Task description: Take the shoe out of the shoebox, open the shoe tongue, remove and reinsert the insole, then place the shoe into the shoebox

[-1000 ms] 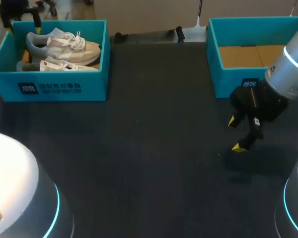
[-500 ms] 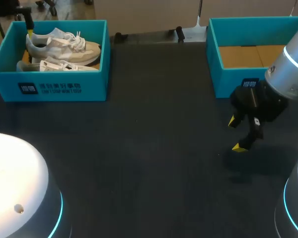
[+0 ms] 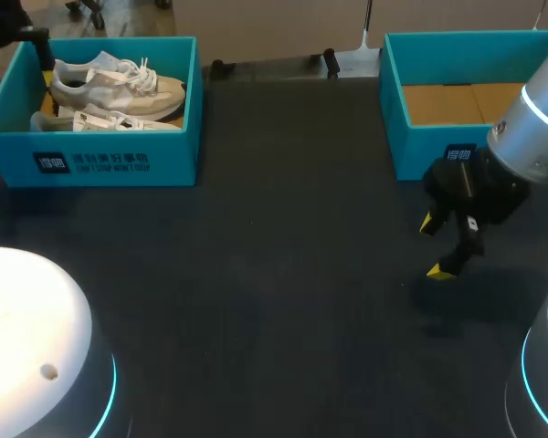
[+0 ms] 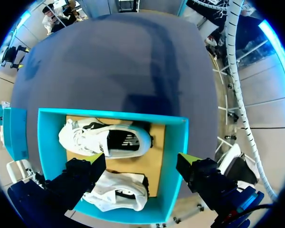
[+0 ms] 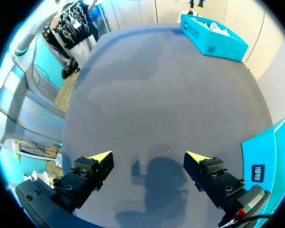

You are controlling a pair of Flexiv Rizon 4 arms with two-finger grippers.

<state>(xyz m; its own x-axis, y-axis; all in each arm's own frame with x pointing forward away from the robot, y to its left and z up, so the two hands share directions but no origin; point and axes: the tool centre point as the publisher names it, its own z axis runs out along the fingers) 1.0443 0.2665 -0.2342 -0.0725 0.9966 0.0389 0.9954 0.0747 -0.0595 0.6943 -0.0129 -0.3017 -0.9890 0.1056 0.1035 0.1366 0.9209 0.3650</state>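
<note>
The teal shoebox (image 3: pixel 110 164) stands at the table's far left with two white and grey shoes in it. One shoe (image 3: pixel 119 87) lies at the back, the other shoe (image 3: pixel 105 120) nearer the front wall. In the left wrist view my left gripper (image 4: pixel 142 158) hangs open high above that shoebox (image 4: pixel 173 156), one finger to each side of the lower shoe; the second shoe (image 4: pixel 116 192) lies further up in the view. My right gripper (image 3: pixel 433 247) is open and empty over bare table in front of the right box, as the right wrist view also shows (image 5: pixel 149 156).
A second teal box (image 3: pixel 438 151) with a bare cardboard floor stands at the far right, close beside my right gripper. The white arm bases (image 3: pixel 27 347) fill the near corners. The dark tabletop (image 3: pixel 283 255) lies between the two boxes.
Over the shoebox's far left corner, my left gripper has drifted left and nearly out of the head view. The right arm has kept still.
</note>
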